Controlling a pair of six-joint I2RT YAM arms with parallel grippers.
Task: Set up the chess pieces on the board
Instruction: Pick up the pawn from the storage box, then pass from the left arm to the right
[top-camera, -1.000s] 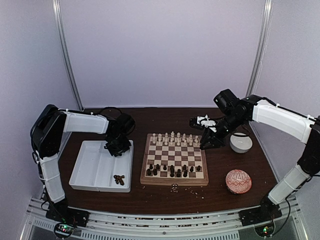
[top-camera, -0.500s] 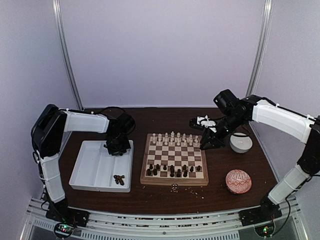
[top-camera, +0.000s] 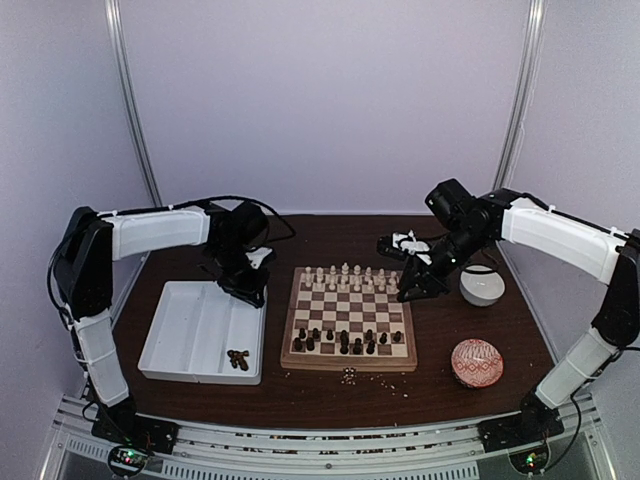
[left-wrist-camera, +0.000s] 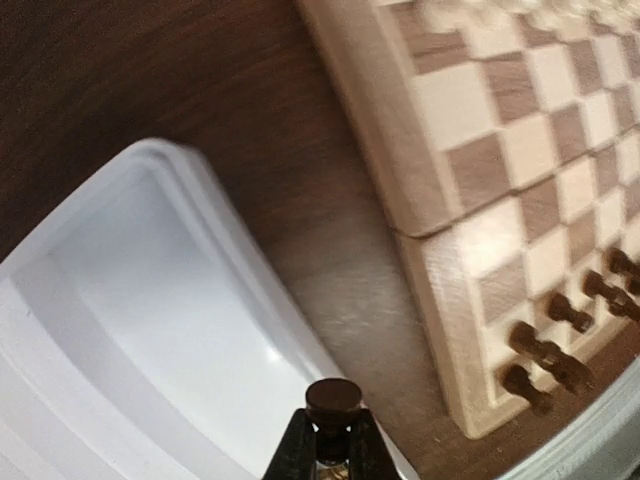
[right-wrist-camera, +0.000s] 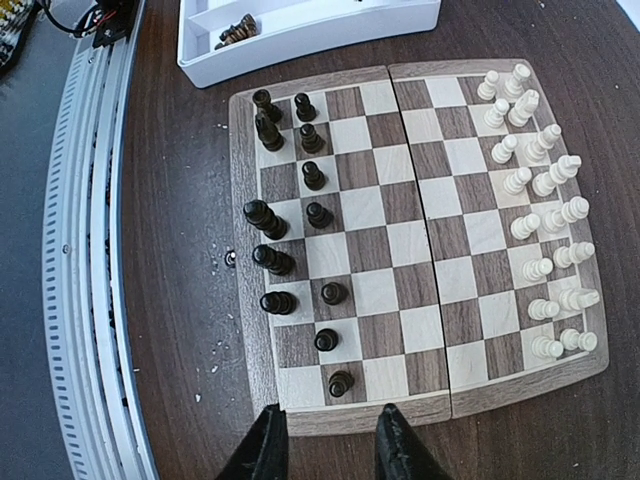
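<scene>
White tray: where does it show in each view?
Top external: white tray at left, just left of the chessboard.
Left wrist: lower left, with the chessboard at upper right.
Right wrist: along the top edge, above the chessboard.
Shared landmark: the chessboard, visible in all three views.

No text, label, brand mark or number can be read in any of the views. The board (right-wrist-camera: 370, 250) just ahead of the right gripper (right-wrist-camera: 330, 412) shows only plain light and dark squares with a bare tan border. The red-and-white round thing (top-camera: 477, 362), well apart from that gripper and nearer its arm's base, carries a pattern too small to tell as writing.
</scene>
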